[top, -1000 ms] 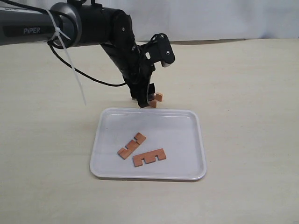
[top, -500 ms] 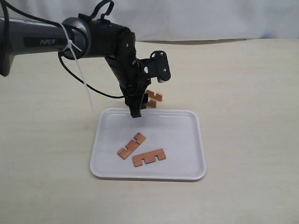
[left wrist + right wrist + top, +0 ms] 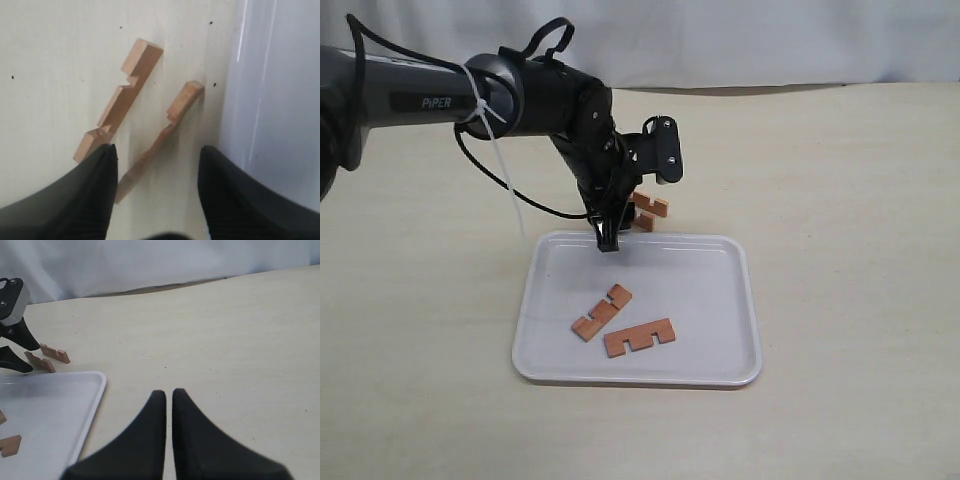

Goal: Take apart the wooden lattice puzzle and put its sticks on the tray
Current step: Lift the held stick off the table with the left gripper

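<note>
No assembled lattice puzzle shows, only separate sticks. Two sticks (image 3: 601, 312) (image 3: 639, 337) lie flat inside the white tray (image 3: 730, 300). Two more sticks (image 3: 649, 208) rest on the table just behind the tray's far rim. In the left wrist view both sticks stand on edge. My left gripper (image 3: 620, 228) (image 3: 157, 150) hangs open over them, holding nothing, with one stick reaching between its fingers. My right gripper (image 3: 165, 392) is shut and empty over bare table, right of the tray (image 3: 55, 405).
The left arm (image 3: 520, 95) reaches in from the left above the table. A white backdrop (image 3: 770, 40) closes the far side. The tray's rim (image 3: 235, 100) runs close beside the left gripper's finger.
The left gripper has come down over the two sticks behind the tray and shifted left, toward the tray's far rim. Both sticks now show more fully. The tray's sticks stay put.
</note>
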